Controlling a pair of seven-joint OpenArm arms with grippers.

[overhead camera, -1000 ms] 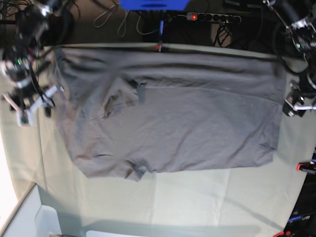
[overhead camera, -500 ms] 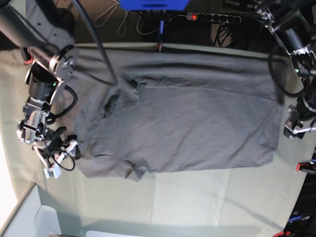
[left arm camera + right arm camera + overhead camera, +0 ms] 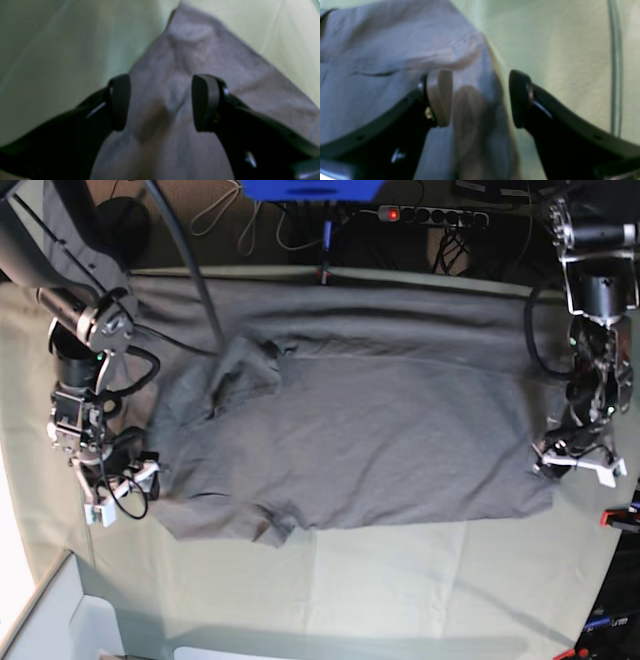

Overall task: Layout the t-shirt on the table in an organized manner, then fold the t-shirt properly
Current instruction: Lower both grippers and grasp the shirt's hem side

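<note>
Across the middle of the base frame I see the t-shirt [image 3: 360,435] spread on the worktop [image 3: 420,580]. My left hand [image 3: 578,463] at right and right hand [image 3: 112,492] at left both stand apart over its corners.

Both black robot arms reach down at opposite sides, the left gripper [image 3: 161,102] and right gripper [image 3: 480,98] each with jaws parted, fingertips pointed downward.

Both wrist views blurred, t-shirt [image 3: 175,82] cropped by frame edges, table [image 3: 420,590] edges cut off in base view
</note>
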